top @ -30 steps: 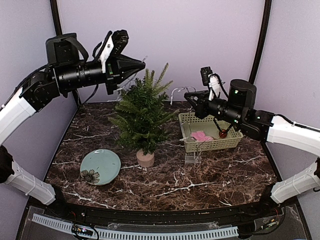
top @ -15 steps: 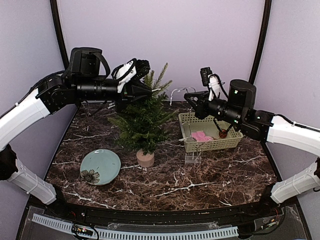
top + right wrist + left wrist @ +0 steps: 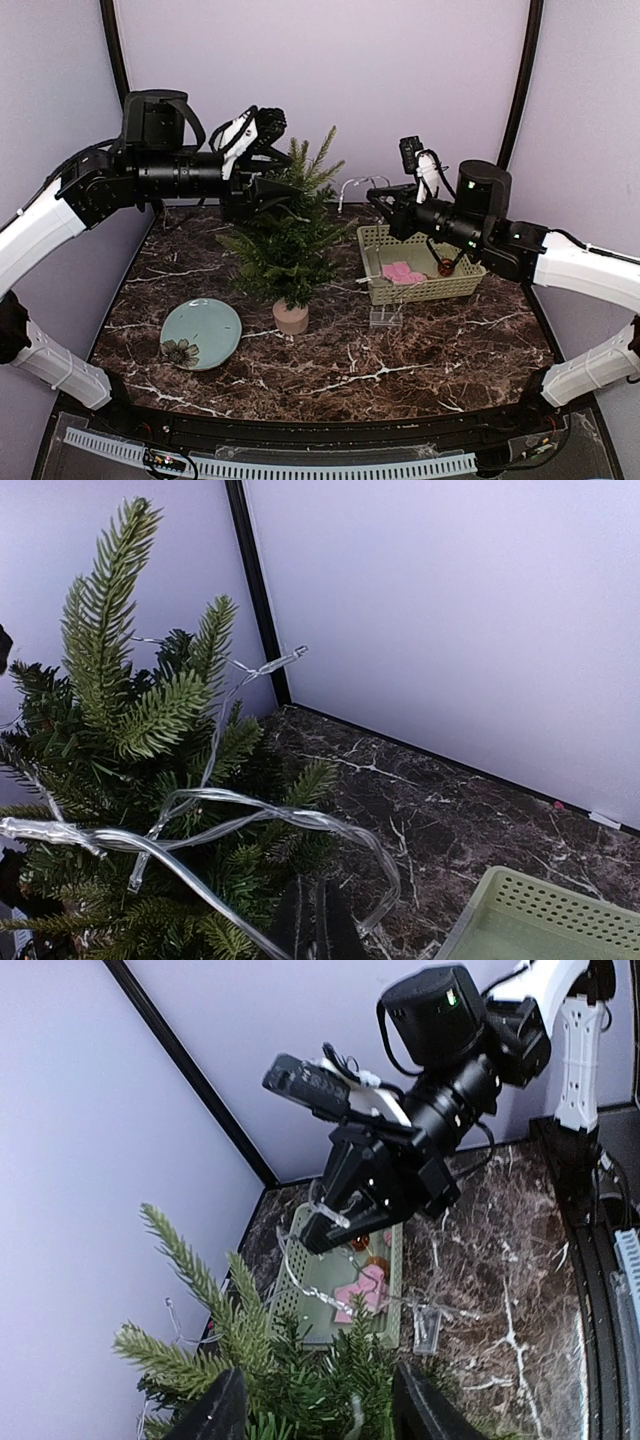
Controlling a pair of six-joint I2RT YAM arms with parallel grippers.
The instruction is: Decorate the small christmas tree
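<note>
Overhead, the tree (image 3: 285, 240) stands left of centre on the marble table (image 3: 400, 360), upright in a round beige pot (image 3: 291, 318). Its needles are dark green and bushy, and one thin spire leans right at the top. Only this view shows the pot and the teal plate (image 3: 200, 335) lying near it on the left. It also shows the green basket (image 3: 420, 290) to the tree's right and a small clear stand (image 3: 385, 318) just in front of that basket. A pink item (image 3: 403, 271) and a red bauble (image 3: 446, 267) lie inside the basket.

The left gripper (image 3: 285, 192) sits at the tree's upper left side. Its wrist view shows what the overhead one does not: the two fingers stand well apart, with treetop branches between them. That view also faces the right gripper (image 3: 318, 1222), which hangs above the basket's end nearest the tree.

The right wrist view makes the clear light string (image 3: 290, 815) plainest. It loops loosely over the upper branches and runs down to the right gripper (image 3: 315, 920), whose fingers are pressed together and seem to pinch it. A loose end pokes out beside the spire.
</note>
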